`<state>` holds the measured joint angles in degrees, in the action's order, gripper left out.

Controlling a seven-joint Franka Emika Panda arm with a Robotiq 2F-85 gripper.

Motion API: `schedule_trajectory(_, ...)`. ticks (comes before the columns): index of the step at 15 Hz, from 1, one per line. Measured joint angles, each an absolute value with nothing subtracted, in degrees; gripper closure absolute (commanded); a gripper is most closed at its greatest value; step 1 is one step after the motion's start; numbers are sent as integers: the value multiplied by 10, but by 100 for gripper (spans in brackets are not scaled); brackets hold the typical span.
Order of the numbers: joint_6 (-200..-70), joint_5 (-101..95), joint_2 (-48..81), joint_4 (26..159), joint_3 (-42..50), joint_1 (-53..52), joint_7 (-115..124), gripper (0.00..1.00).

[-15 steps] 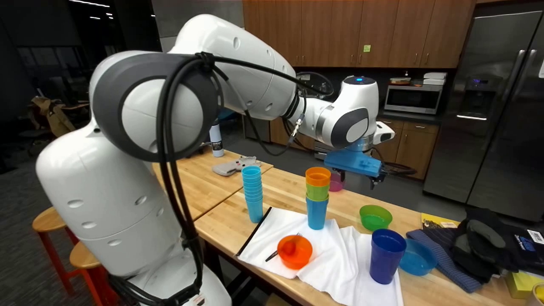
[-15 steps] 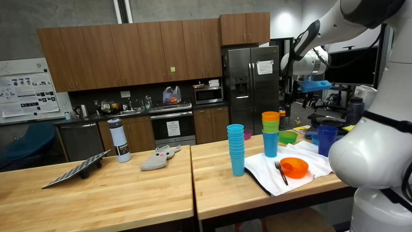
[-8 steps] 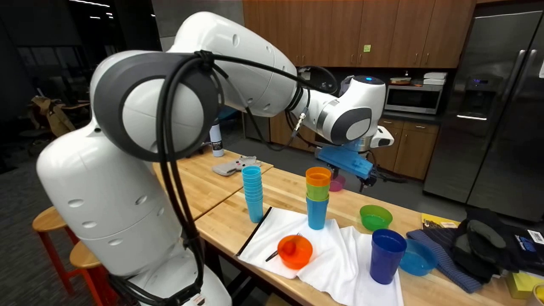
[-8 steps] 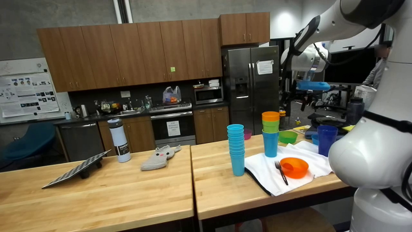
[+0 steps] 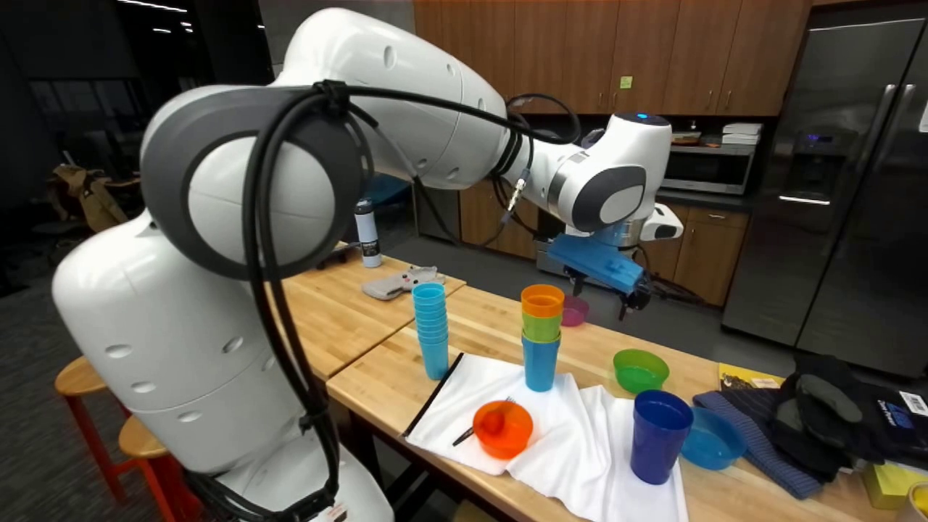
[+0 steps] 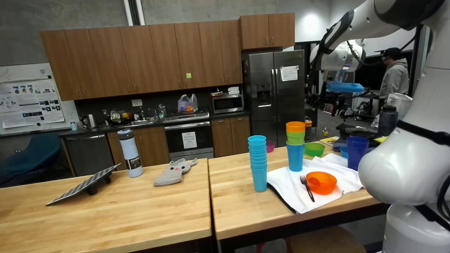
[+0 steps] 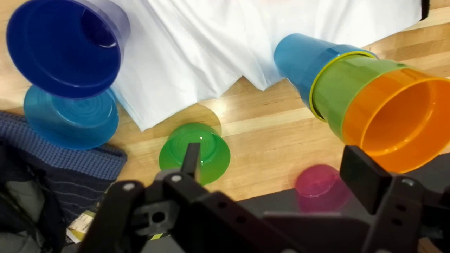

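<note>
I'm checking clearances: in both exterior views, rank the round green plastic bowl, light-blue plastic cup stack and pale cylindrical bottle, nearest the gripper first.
1. Green bowl, lower than the gripper.
2. Cup stack, same wooden table.
3. Bottle, adjoining table.

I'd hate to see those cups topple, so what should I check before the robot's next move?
1. Hand open and holding nothing: ok, its fingers are wide apart with nothing gripped.
2. Multicolored cup stack upright: ok, it stands straight in both exterior views.
3. Hand clear of that stack: ok, a gap shows in both exterior views.
4. Light blue cup stack upright: ok, nothing leans on it.
5. White towel smooth: not ok, it is wrinkled.
6. Fork clear of the orange bowl: cannot tell, it lies right beside it, contact unclear.
</note>
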<state>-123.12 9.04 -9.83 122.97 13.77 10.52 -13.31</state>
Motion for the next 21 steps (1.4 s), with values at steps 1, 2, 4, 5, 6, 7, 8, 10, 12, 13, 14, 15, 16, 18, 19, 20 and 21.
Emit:
schedule_trajectory(1,-1231,91,-96,1222,137,102,-141,0)
schedule_trajectory(2,-1230,91,-92,1212,137,99,-151,0)
schedule_trajectory(4,-1226,93,-79,1186,136,93,-179,0)
schedule_trajectory(5,-1219,94,-69,1169,136,92,-200,0)
schedule_trajectory(6,-1212,95,-57,1150,136,90,-222,0)
schedule_trajectory(7,-1204,95,-45,1131,136,90,-246,0)
schedule_trajectory(8,-1194,96,-30,1111,136,90,-272,0)
schedule_trajectory(10,-1165,98,1,1072,136,91,-328,0)
schedule_trajectory(12,-1137,93,34,1034,135,95,-382,0)
schedule_trajectory(13,-1136,93,42,1026,134,97,-386,0)
schedule_trajectory(14,-1137,93,45,1027,132,97,-385,0)
schedule_trajectory(15,-1137,93,46,1027,132,99,-385,0)
schedule_trajectory(16,-1137,93,46,1028,131,99,-385,0)
schedule_trajectory(18,-1137,93,44,1028,130,99,-385,0)
schedule_trajectory(19,-1137,92,45,1028,129,100,-385,0)
schedule_trajectory(20,-1138,92,45,1029,126,101,-385,0)
schedule_trajectory(21,-1140,92,45,1030,124,101,-385,0)
